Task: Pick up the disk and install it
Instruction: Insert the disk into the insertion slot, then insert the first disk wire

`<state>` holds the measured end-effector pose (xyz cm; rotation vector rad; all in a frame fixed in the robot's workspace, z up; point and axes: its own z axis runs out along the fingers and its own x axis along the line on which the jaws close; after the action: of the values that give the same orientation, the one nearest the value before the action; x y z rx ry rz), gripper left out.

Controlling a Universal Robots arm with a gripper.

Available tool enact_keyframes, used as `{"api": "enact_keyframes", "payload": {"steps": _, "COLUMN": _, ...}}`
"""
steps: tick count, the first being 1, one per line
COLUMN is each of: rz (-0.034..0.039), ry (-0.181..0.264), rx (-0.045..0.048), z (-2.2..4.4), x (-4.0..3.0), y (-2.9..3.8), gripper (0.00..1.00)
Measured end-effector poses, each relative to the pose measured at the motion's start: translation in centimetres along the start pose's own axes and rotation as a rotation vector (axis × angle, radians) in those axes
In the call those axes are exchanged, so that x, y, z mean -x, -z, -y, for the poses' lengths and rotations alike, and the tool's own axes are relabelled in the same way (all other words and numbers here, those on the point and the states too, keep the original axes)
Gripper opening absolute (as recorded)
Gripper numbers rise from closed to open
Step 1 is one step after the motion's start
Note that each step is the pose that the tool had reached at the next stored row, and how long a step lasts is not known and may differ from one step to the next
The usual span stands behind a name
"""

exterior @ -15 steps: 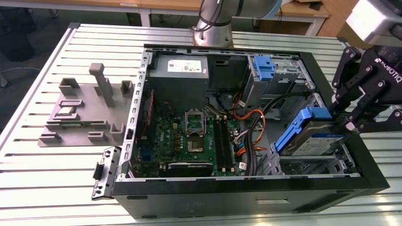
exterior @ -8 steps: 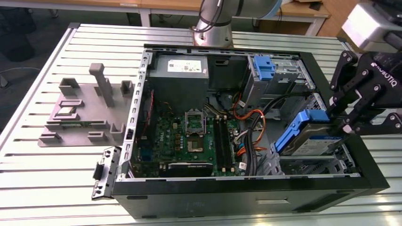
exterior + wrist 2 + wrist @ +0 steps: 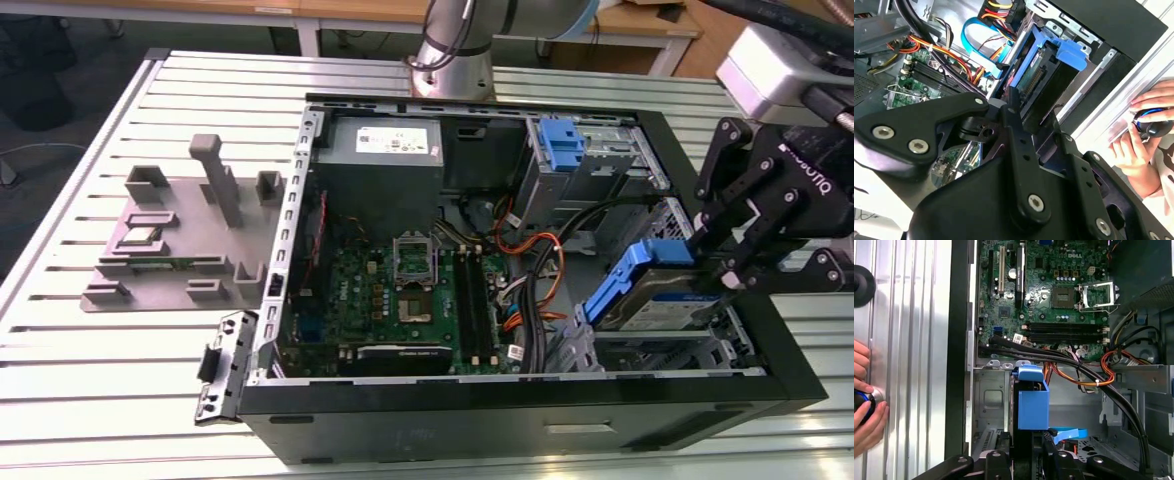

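Black gripper (image 3: 722, 272) stands clamped on the disk (image 3: 654, 300), held tilted at the drive cage (image 3: 641, 348) just under it, motherboard (image 3: 400, 290) farther beyond its fingertips.

The arm (image 3: 451, 45) is a round silver post. Its claw (image 3: 731, 272) is flat black bars joined by shiny round screws (image 3: 1034, 202), with white letters (image 3: 810, 165) on one. A thick black cable (image 3: 771, 14) runs by a pale grey box (image 3: 781, 65).

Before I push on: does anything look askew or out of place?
The disk sits tilted in its bay, not seated, at the tool. A person's hand rests on the table beside the case.
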<state>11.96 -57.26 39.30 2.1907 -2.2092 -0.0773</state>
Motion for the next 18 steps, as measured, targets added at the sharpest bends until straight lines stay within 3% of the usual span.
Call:
{"api": "enact_keyframes", "payload": {"steps": 7, "rz": 0.0002, "ry": 0.000, "rx": -0.0001, "z": 0.00, "x": -0.02, "y": -0.06, "gripper": 0.35}}
{"api": "enact_keyframes", "payload": {"steps": 8, "rz": 0.0002, "ry": 0.000, "rx": 0.0000, "z": -0.12, "x": -1.30, "y": -0.04, "gripper": 0.99}}
{"api": "enact_keyframes", "payload": {"steps": 18, "rz": 0.0002, "ry": 0.000, "rx": 0.0000, "z": -0.14, "x": -1.51, "y": -0.04, "gripper": 0.99}}
